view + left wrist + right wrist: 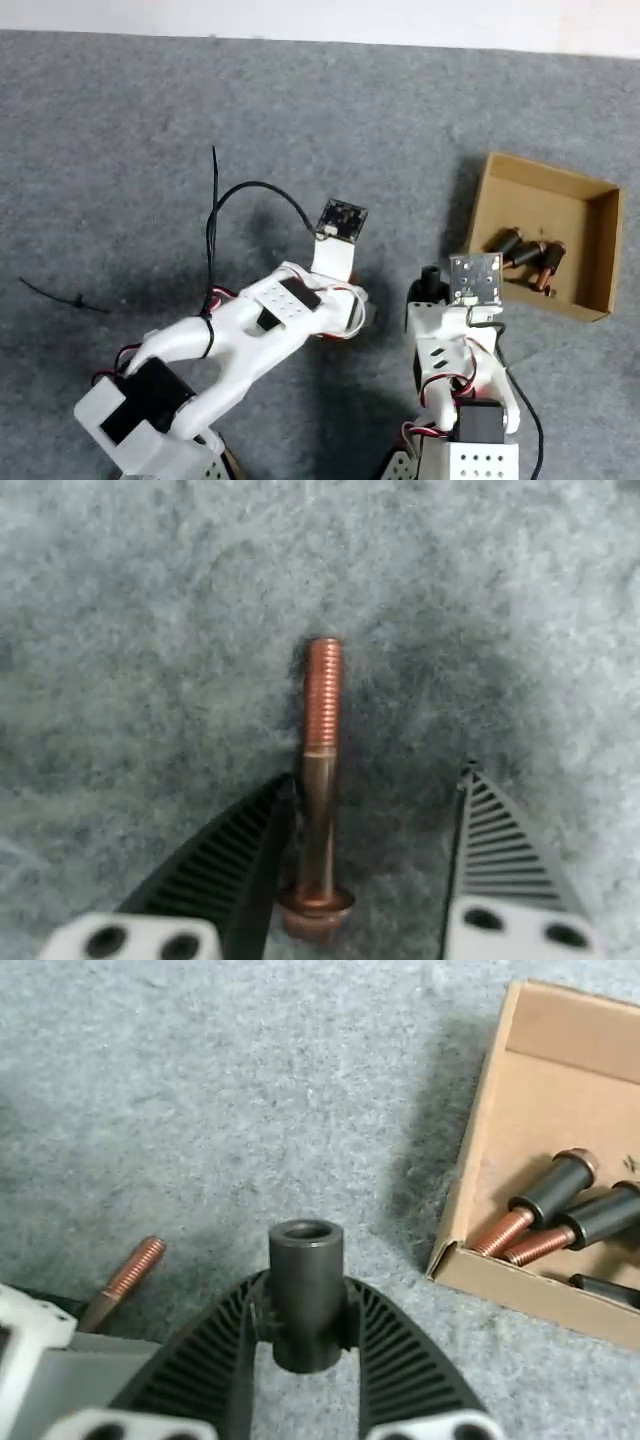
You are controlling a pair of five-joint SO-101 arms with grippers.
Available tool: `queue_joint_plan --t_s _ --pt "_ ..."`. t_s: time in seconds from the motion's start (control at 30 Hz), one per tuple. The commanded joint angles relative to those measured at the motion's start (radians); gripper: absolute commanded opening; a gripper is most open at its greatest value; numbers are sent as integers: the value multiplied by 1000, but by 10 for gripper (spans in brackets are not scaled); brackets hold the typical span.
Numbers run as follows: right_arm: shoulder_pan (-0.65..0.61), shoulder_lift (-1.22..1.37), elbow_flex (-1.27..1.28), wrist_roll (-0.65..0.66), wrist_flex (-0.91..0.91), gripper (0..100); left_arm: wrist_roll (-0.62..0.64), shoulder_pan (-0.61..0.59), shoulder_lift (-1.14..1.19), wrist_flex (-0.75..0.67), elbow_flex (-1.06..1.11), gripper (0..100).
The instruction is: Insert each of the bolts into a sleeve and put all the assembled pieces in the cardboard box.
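Bolt (322, 780) lies between parted jaws — sleeve (305, 1295) clamped

A grey, felt-like surface (120, 120) spreads under everything, meeting a pale band (400, 18) along its far edge.

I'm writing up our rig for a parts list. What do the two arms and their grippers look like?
The left arm and right arm have white plastic shells, black motor blocks and thin red, black and white wires; a black cable loops off the left one. The left gripper and right gripper have black, ribbed, tapering fingers on white bases with round holes.
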Motion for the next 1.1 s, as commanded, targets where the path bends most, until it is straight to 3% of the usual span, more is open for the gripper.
queue_joint_plan --t_s 0.0,0.2,0.37,0.63,0.7,0.93,1.07 --pt "13 -4 -7 0 -12 4 -5 -19 7 100 -51 220" --pt "13 -4 -7 0 -13 4 -48 -41 18 304 -127 133" --pt "13 -4 -7 0 -13 4 -130 -90 13 331 -156 3" --pt "13 -4 -7 0 -15 4 -163 -217 7 351 -226 14" --pt "13 -4 -7 0 -15 4 -287 -252 7 382 -269 11" --pt "13 -4 -7 0 -15 4 -919 -242 8 511 -288 10" --pt "13 -4 -7 2 -16 4 -1030 -262 8 526 -259 10"
